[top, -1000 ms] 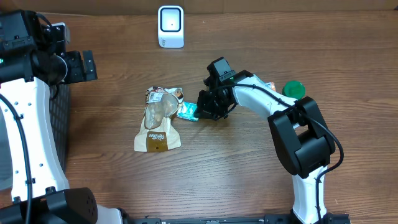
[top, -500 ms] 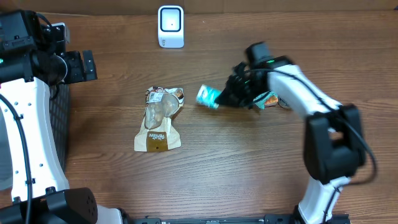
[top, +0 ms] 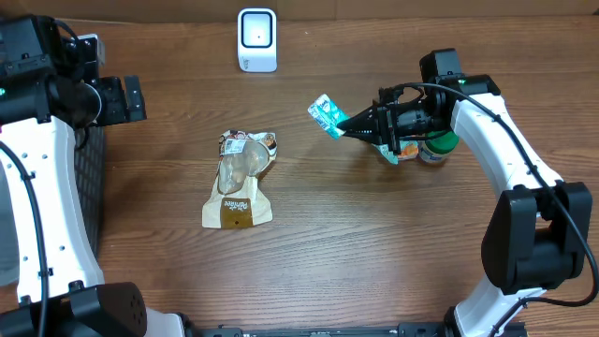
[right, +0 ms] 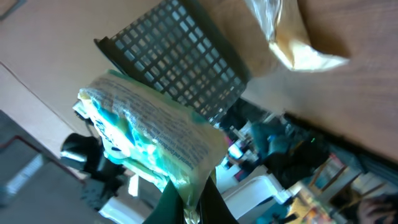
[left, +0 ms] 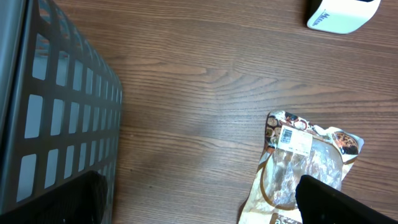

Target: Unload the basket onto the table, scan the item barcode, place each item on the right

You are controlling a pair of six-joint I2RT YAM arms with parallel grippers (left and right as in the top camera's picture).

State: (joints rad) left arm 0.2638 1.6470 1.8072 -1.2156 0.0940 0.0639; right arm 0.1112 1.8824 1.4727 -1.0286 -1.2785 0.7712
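Note:
The item, a teal and white snack packet (top: 327, 114), hangs above the table with my right gripper (top: 347, 124) shut on its lower edge. In the right wrist view the packet (right: 148, 135) fills the middle, pinched between the gripper's (right: 198, 200) dark fingers. The white barcode scanner (top: 256, 39) stands at the table's back edge, left of the packet, and also shows in the left wrist view (left: 341, 14). My left gripper (top: 129, 98) hovers open at the far left, with nothing between its fingers (left: 69, 200).
A brown and clear pouch (top: 240, 176) lies flat on the table's middle left; the left wrist view shows its top (left: 306, 160). A black mesh basket (left: 57, 112) stands at the left edge. A green-lidded container (top: 440, 140) sits under the right arm.
My right gripper has lifted the teal packet from beside the pouch and carried it right and toward the back. The left arm has not moved.

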